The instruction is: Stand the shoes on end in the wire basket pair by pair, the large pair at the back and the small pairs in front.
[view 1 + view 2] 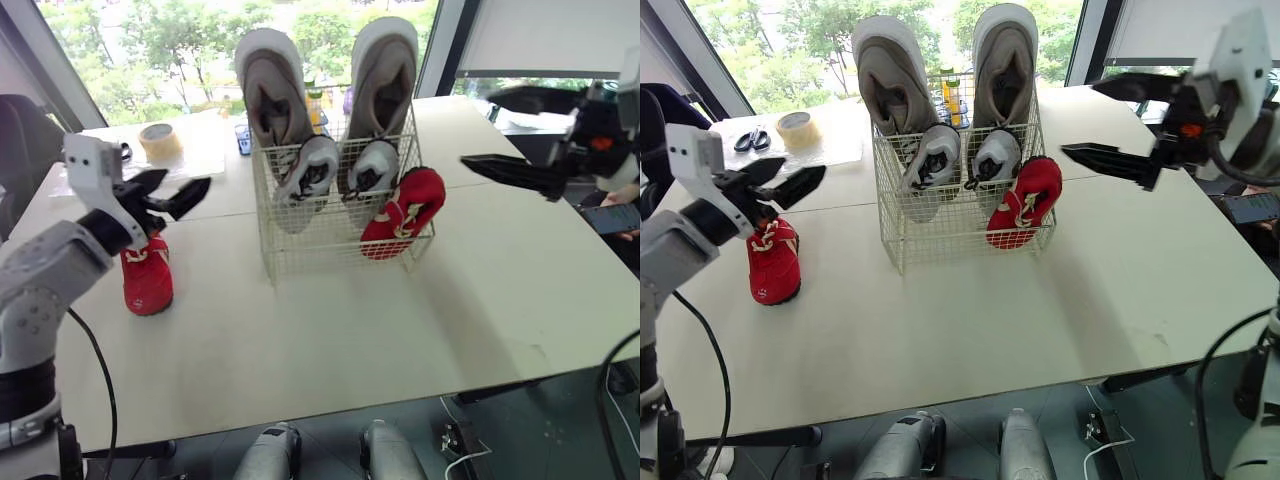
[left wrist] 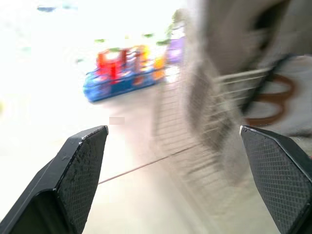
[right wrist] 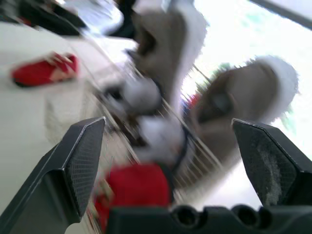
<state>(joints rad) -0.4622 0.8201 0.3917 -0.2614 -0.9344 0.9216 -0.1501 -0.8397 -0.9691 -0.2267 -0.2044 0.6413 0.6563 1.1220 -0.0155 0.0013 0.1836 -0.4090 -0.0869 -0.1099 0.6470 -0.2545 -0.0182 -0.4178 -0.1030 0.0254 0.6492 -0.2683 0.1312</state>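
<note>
the wire basket (image 1: pixel 340 235) is a box of thin white mesh standing in the middle of the pale, matte surface (image 1: pixel 350 330). at its back two large grey shoes (image 1: pixel 275 95) (image 1: pixel 382 80) stand on end, soft suede-like uppers with thick white rounded soles rising well above the rim. in front of them are two small grey-and-white shoes (image 1: pixel 308 180) (image 1: pixel 370 172) with dark trim, side by side, also upright. one small red shoe (image 1: pixel 405 212), fuzzy fabric with pale laces, sits at the basket's front right corner, tilted so that its upper end leans out over the rim. its partner, the second red shoe (image 1: pixel 148 275), lies flat on the surface well to the left of the basket.

the left pincer (image 1: pixel 185 183), two black wedge-shaped fingers with cross-hatched pads, is spread wide and holds nothing; it hangs in the air well above the surface, clear of the red shoe there. the right pincer (image 1: pixel 1080 120) is also spread wide and empty, in the air to the right of the basket and apart from it.

a roll of tan tape (image 1: pixel 160 140) and a pair of scissors (image 1: pixel 752 140) lie at the far left of the surface.
</note>
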